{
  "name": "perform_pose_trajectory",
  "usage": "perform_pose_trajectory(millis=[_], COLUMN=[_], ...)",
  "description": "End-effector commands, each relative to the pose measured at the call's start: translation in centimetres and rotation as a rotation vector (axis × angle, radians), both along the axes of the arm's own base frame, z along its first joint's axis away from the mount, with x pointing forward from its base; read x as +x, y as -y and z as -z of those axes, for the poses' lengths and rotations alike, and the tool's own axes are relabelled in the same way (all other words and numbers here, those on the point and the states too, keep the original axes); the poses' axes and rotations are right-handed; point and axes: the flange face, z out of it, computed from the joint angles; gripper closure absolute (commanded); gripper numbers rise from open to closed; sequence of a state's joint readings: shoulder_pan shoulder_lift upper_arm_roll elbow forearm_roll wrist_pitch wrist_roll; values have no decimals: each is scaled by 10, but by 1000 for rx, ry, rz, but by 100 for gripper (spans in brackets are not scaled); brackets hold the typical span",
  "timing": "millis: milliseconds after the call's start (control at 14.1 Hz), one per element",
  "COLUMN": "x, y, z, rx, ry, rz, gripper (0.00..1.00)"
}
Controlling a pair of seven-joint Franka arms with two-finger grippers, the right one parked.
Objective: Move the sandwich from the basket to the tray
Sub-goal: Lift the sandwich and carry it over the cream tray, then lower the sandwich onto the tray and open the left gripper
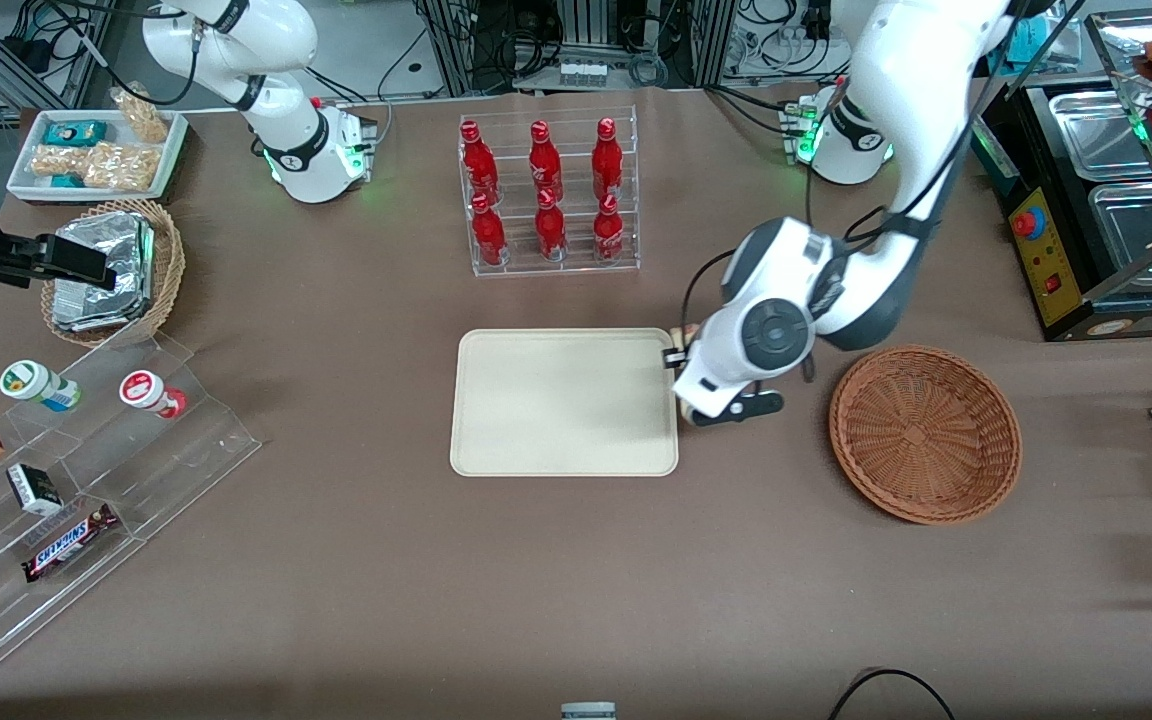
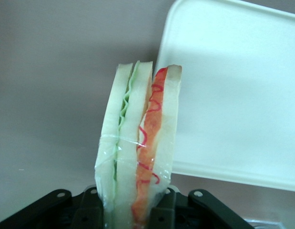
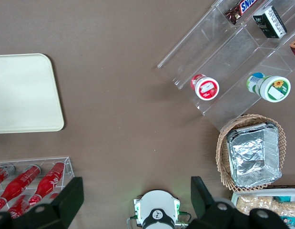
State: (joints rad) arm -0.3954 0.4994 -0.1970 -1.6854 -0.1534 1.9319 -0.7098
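My left gripper is shut on the sandwich, a wedge of white bread with green and red-orange filling, wrapped in clear film. The black fingers press its two bread faces, and it stands out past them edge-on. In the front view the gripper hangs above the edge of the cream tray that faces the working arm's end, and only a sliver of the sandwich shows past the wrist. The tray lies bare just beside the sandwich. The reddish-brown basket holds nothing and sits toward the working arm's end.
A clear rack of red bottles stands farther from the front camera than the tray. Toward the parked arm's end are a tan basket of foil packs, a white snack tray and a clear stepped stand.
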Motion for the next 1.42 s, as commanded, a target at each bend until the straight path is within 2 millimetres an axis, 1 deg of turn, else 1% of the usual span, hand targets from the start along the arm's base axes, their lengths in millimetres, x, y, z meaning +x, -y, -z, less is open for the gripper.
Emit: perform_pose_trajectory(millis=[0,71,142,354,496,708,779,850,991,1204,1345], x=[4,4,-2,-18,-26,-16,-15,-18,-20,-24,-25], y=[59,73,87,118,134,144,149,152,153,157,154], z=[9,16,21,37,54,68,70,75,79,79,79], rx=[3,8,12,20,36,32,27,30,33,32,72], ry=[13,14,17,68,107,141,143,140,137,136,154], rz=[-57,-79,-77,-86,-96,-119,-115,-108,-107,-93,-48], gripper=[68,68,68,67,64,64,62,58,58,58,54])
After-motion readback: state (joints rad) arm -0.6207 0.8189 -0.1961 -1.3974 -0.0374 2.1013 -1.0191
